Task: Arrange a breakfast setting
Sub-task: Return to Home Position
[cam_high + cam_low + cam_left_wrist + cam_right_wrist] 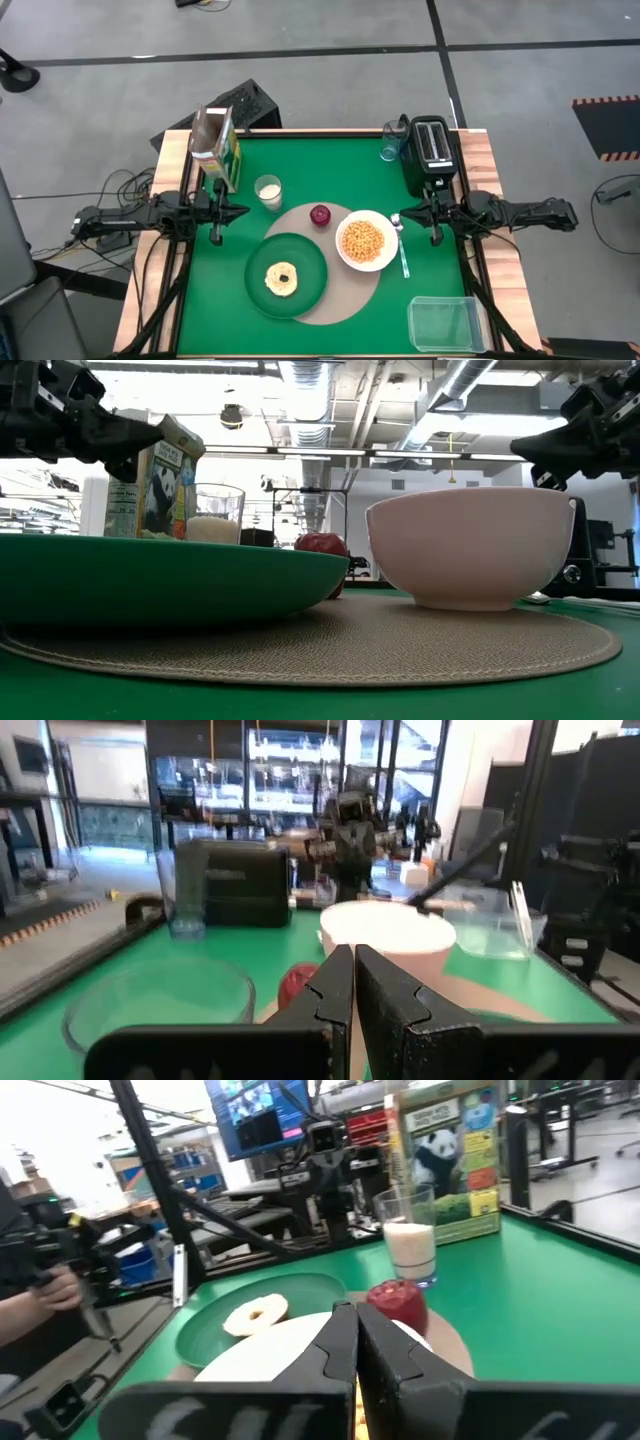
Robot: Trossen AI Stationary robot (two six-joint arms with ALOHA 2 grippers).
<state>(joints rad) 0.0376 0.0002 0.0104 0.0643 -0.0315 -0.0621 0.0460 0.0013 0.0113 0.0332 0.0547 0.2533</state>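
Note:
The round beige placemat point(335, 300) lies mid-table. On it rest the dark green plate point(258, 285) bearing the pale bagel point(281, 279), the white bowl point(345, 262) of cereal, and the red apple point(320, 214). The metal spoon point(401, 250) lies right of the bowl. The milk glass point(267, 191) and the open green-yellow cereal box point(221, 145) stand at the far left. My left gripper point(217, 237) hovers shut at the left edge. My right gripper point(436, 238) hovers shut at the right edge. Both are empty.
A black toaster point(430, 150) and an empty glass point(390, 145) stand at the far right corner. A clear plastic container point(445, 323) sits at the near right corner. A person's hand point(55, 1290) shows beyond the table in the right wrist view.

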